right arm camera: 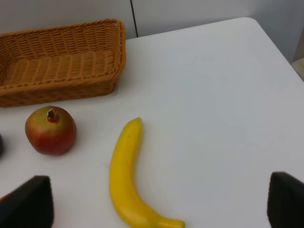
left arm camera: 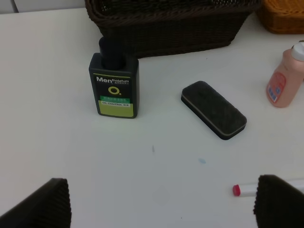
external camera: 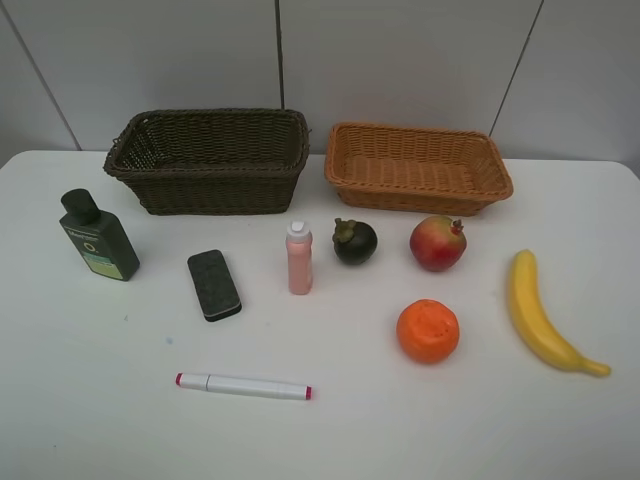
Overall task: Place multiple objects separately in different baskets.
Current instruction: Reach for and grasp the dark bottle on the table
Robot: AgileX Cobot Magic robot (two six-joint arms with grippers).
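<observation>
Two baskets side by side at the back of the white table (external camera: 80, 400), close but not touching: dark brown basket (external camera: 210, 190) on the left, light orange-tan basket (external camera: 420, 195) on the right. All eight objects out on the tabletop in front, none inside either basket.

Left half: dark green bottle (external camera: 100, 240) standing near the front-left corner of the dark brown basket, label facing the left wrist camera. Black eraser block (external camera: 214, 285) flat on the table to its right, apart from it. Small pink bottle (external camera: 299, 262) upright further right, white cap on top. White red-ended marker (external camera: 243, 386) nearest the front edge, lying crosswise, well apart from the rest.

Right half: dark mangosteen (external camera: 355, 242) just beside the small pink bottle, not touching. Red pomegranate-like fruit (external camera: 437, 244) to its right, in front of the light orange-tan basket. Orange (external camera: 427, 331) in front of those two. Yellow banana (external camera: 535, 315) farthest right, curved, running front to back.

Left gripper (left arm camera: 159, 209) — spread wide, gripping nothing, dark fingers (left arm camera: 42, 204) far apart over bare table, the marker's red end near one of them.

Right gripper (right arm camera: 156, 204) — likewise wide apart and empty, the yellow banana between its fingers (right arm camera: 26, 202) in the right wrist view, untouched.
</observation>
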